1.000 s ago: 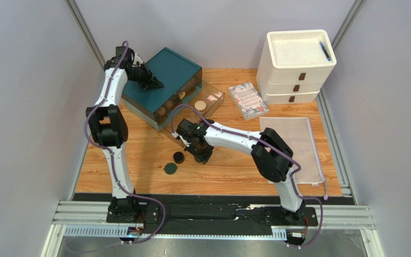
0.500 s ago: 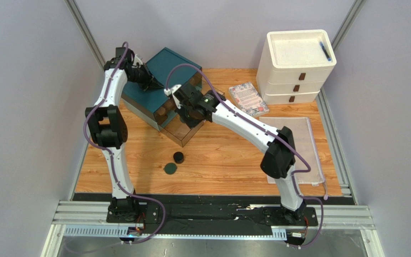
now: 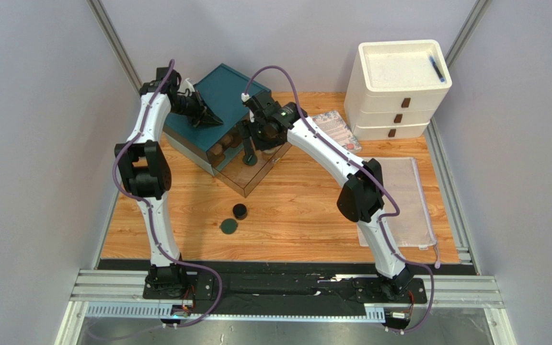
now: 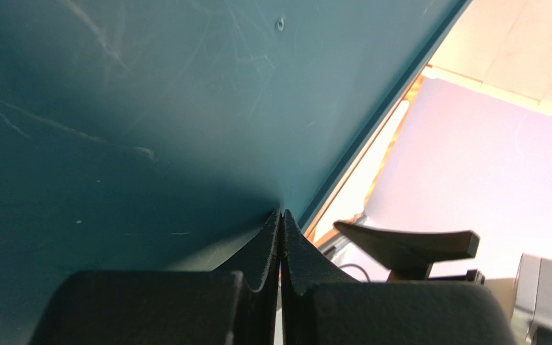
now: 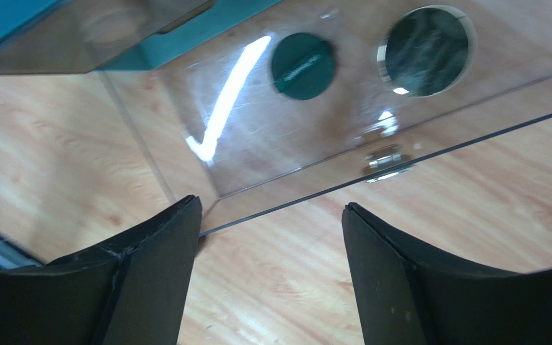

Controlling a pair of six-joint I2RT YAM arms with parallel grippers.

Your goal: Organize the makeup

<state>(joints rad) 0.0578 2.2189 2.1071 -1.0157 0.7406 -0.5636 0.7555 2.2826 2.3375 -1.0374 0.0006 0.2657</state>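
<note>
Reading the right gripper (image 5: 272,210) as spread wide and empty, hovering over the front corner of the clear drawer (image 3: 268,167) pulled out of the teal organizer (image 3: 228,90). Seeing a dark green compact (image 5: 302,66) and a glossy round compact (image 5: 428,52) through the drawer wall, apparently lying inside. Leaves a black compact (image 3: 240,210) and a flat green compact (image 3: 229,227) out on the worktop (image 3: 308,215), just beside each other, just in front of the drawer's near corner. Noting the left gripper (image 4: 280,217) as pressed together, tips down on the organizer lid, probably bracing it. Risks:
- clipping the drawer rim with a spread finger on the way out and dragging drawer or organizer
- lifting the brace early, same result
- pinching the flat compact off-centre and skidding it across the wood
- knocking the black one while going for its neighbour
</note>
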